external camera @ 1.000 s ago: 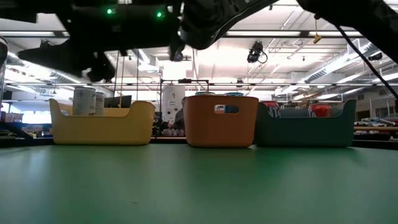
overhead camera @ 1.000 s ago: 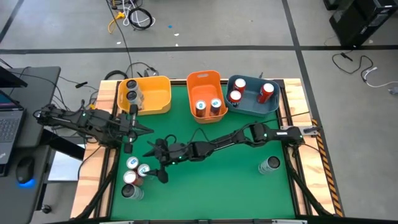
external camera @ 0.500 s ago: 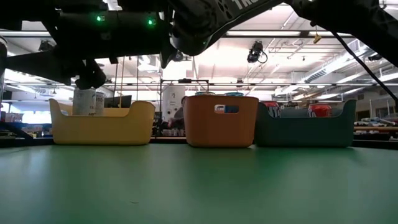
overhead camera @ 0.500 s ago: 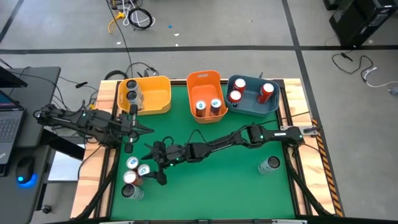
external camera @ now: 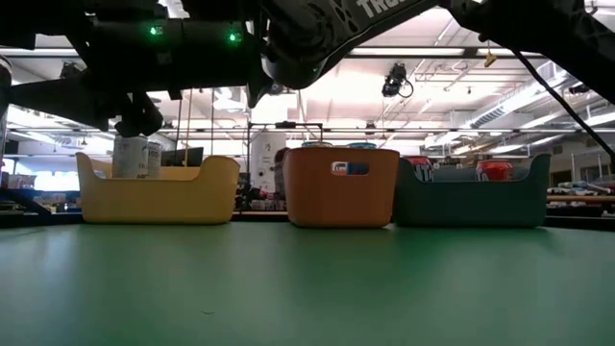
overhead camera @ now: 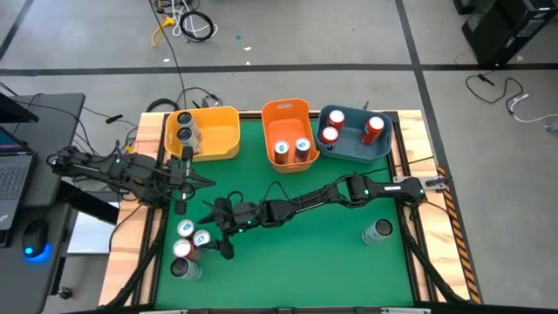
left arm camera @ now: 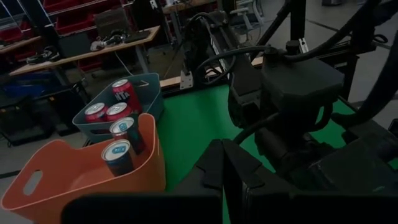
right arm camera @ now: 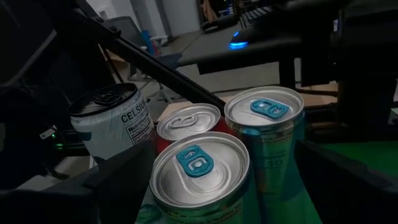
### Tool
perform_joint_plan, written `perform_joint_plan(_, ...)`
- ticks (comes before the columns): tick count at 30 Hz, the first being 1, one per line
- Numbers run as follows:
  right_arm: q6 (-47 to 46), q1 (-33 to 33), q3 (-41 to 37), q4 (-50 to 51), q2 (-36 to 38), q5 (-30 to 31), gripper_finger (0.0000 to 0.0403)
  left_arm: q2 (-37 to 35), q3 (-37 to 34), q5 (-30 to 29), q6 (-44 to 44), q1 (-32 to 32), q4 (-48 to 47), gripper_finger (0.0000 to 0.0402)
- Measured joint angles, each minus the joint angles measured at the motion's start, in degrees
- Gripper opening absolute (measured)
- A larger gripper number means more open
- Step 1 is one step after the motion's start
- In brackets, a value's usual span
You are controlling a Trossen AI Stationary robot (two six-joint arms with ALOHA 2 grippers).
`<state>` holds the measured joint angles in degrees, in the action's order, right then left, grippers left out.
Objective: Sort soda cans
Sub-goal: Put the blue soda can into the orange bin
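At the desk's (overhead camera: 305, 262) left edge the left end effector (overhead camera: 193, 181) hangs just in front of the yellow bin (overhead camera: 209, 133), which holds two grey cans (overhead camera: 183, 128); its fingers are closed. Near the front left corner stands a tight cluster of four cans (overhead camera: 187, 245) (teal-tabbed, red and white ones). The right end effector (overhead camera: 214, 228) reaches across to them, fingers spread wide around the nearest can (right arm camera: 200, 171). The orange bin (overhead camera: 288, 122) holds two cans, the blue bin (overhead camera: 353, 144) three red ones. A lone grey can (overhead camera: 377, 231) stands far right.
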<state>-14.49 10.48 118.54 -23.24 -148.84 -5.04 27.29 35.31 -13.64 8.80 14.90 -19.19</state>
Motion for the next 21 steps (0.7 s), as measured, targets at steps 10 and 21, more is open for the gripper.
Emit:
perform_joint_plan(10, 2.7, 0.3, -0.1, 3.0, 2.0, -0.5, 0.0374, 0.0, 0.0, 0.0, 0.0, 0.0, -0.3, 0.0001)
perform_joint_plan(21, 5.1, 3.0, -0.1, 4.3, 2.0, 4.7, 0.0380, 0.0, 0.0, 0.5, -1.5, 0.0, 0.0, 0.0001)
